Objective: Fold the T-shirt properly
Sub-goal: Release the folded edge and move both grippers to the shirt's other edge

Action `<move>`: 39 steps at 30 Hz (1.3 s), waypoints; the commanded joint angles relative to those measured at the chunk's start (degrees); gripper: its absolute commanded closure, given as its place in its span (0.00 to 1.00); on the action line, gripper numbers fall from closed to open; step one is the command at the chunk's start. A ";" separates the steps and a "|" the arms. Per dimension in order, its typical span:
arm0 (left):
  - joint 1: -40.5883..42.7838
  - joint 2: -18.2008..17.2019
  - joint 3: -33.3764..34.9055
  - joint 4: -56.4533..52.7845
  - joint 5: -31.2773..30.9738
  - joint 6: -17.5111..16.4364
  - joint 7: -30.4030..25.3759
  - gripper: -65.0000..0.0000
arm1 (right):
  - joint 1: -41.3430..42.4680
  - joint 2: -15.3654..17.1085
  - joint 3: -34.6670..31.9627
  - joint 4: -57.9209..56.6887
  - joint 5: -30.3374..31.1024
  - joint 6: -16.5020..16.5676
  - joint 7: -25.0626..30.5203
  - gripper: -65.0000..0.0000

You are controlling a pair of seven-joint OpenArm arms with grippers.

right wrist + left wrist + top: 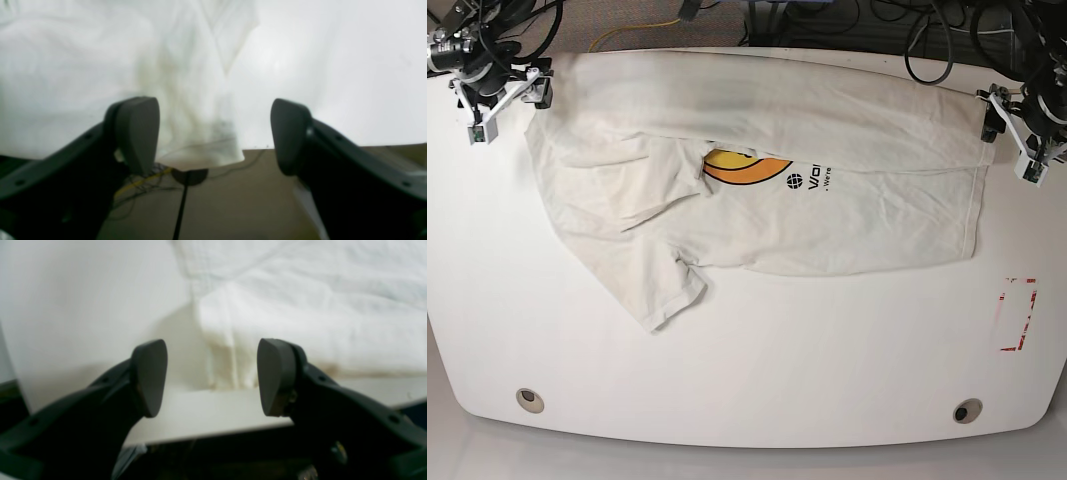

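Base view: T-shirt (827, 215) beside red-marked patch (1017, 313).

A cream T-shirt (757, 170) lay spread on the white table, its far half folded forward over part of an orange graphic, one sleeve pointing toward the near edge.

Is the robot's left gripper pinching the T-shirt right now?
Apart. In the left wrist view the left gripper stands open, with the T-shirt's corner showing between its fingers and bare table beside it.
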 commanded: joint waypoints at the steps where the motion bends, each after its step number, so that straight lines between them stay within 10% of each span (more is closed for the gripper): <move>1: -2.55 -1.78 -2.29 0.88 -7.95 0.12 0.19 0.40 | 1.02 1.82 0.64 1.08 4.46 0.03 0.86 0.24; 12: -7.74 3.05 8.09 -1.67 -7.25 2.27 0.19 0.40 | 5.60 2.17 -6.13 -4.46 4.64 0.03 0.86 0.26; 20: -7.21 3.93 12.83 -2.46 5.24 5.96 -0.16 0.40 | 7.71 0.85 -9.65 -15.80 4.64 0.03 0.86 0.72; 39: -10.55 1.73 14.06 -20.31 16.23 5.70 -12.55 0.40 | 19.13 5.25 -21.34 -27.05 -3.63 0.03 6.44 0.63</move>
